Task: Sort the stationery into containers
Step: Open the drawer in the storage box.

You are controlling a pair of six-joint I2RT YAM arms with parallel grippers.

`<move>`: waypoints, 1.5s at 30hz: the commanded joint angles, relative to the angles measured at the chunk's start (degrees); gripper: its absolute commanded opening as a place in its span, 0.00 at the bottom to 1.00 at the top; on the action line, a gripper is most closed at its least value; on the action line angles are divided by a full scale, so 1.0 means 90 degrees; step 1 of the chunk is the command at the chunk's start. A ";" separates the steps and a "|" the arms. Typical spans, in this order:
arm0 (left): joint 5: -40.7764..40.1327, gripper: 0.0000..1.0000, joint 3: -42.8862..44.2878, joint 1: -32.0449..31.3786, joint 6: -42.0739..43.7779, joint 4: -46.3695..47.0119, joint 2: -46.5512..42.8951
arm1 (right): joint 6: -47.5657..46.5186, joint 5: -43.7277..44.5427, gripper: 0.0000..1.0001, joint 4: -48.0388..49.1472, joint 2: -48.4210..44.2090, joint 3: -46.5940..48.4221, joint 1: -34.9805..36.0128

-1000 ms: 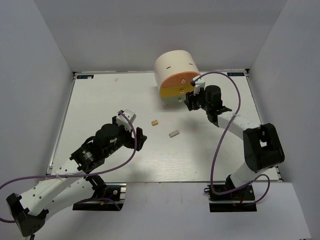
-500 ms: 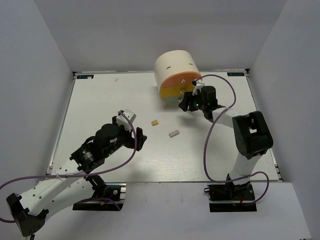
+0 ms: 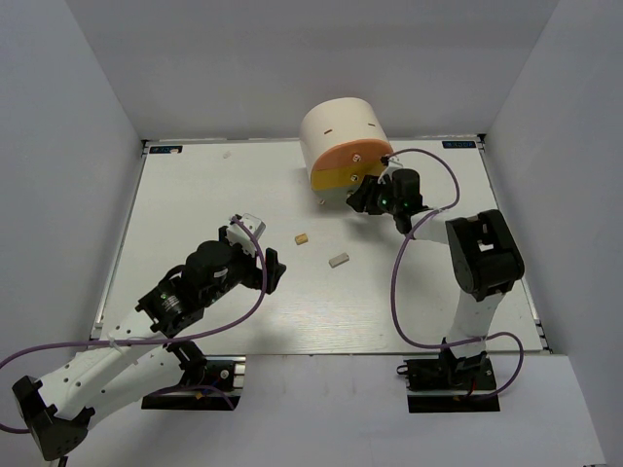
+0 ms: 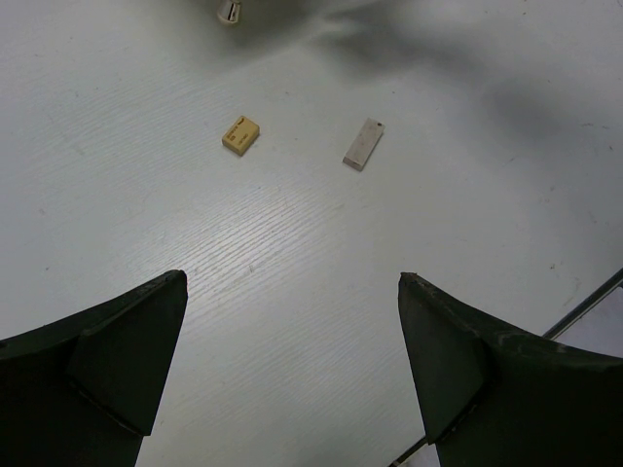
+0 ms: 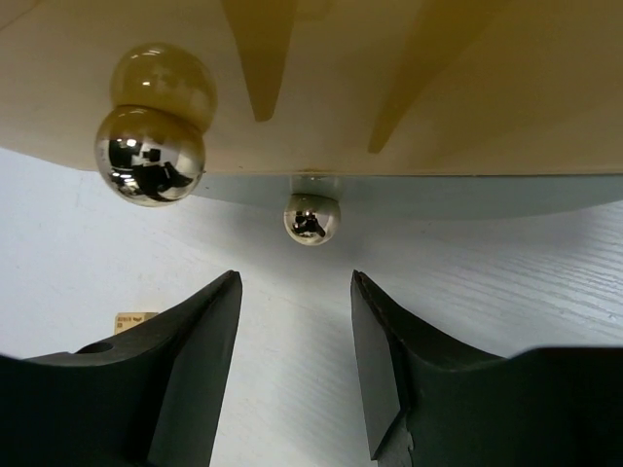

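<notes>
The cream organiser (image 3: 339, 126) stands at the back, with its salmon top drawer (image 3: 348, 156) and yellow middle drawer (image 3: 329, 179) facing forward. My right gripper (image 3: 357, 201) is open right at its front. In the right wrist view, the gripper (image 5: 295, 280) is just below the small knob (image 5: 311, 218) of the grey-green bottom drawer (image 5: 458, 191), apart from it. A larger knob (image 5: 149, 154) sits upper left. A tan eraser (image 3: 302, 237) and a grey eraser (image 3: 339, 260) lie mid-table. My left gripper (image 3: 265, 261) is open and empty, with both erasers ahead of it (image 4: 240, 134) (image 4: 363, 144). Highlighters and pens are out of view.
A small pale object (image 3: 321, 201) sits just in front of the organiser's left side. The white table (image 3: 195, 195) is walled in by grey panels on three sides. The right arm's purple cable (image 3: 409, 253) loops over the table's right part.
My right gripper has moved left and closer in under the organiser's front, and its arm has folded inward. The left arm and both erasers have not moved.
</notes>
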 commanded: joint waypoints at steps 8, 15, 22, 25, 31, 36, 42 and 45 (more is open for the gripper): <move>-0.0021 0.99 -0.0002 0.0001 0.0048 -0.0028 0.0032 | 0.0678 -0.0054 0.52 0.0872 0.0191 0.0108 -0.0049; -0.0216 0.99 -0.0002 0.0001 -0.0010 -0.0086 0.0033 | 0.0805 -0.0084 0.50 0.1096 0.0484 0.0148 -0.0059; -0.0334 0.99 -0.0002 0.0001 -0.0010 -0.0086 0.0091 | 0.0932 0.0004 0.49 0.1555 0.0572 -0.0018 -0.0079; -0.0334 0.99 -0.0002 0.0001 -0.0010 -0.0086 0.0149 | 0.0962 0.0033 0.49 0.1770 0.0601 -0.0077 -0.0059; -0.0392 0.99 -0.0002 0.0001 -0.0010 -0.0145 0.0150 | 0.1010 0.0082 0.48 0.2024 0.0650 -0.0233 -0.0098; -0.0392 0.99 -0.0002 0.0001 -0.0010 -0.0145 0.0150 | 0.1050 0.0063 0.44 0.2181 0.0689 -0.0263 -0.0079; -0.0392 0.99 -0.0002 0.0001 -0.0010 -0.0145 0.0150 | 0.1079 0.0102 0.41 0.2405 0.0709 -0.0370 -0.0069; -0.0392 0.99 -0.0002 0.0001 -0.0010 -0.0145 0.0150 | 0.1050 0.0111 0.41 0.2503 0.0748 -0.0380 -0.0059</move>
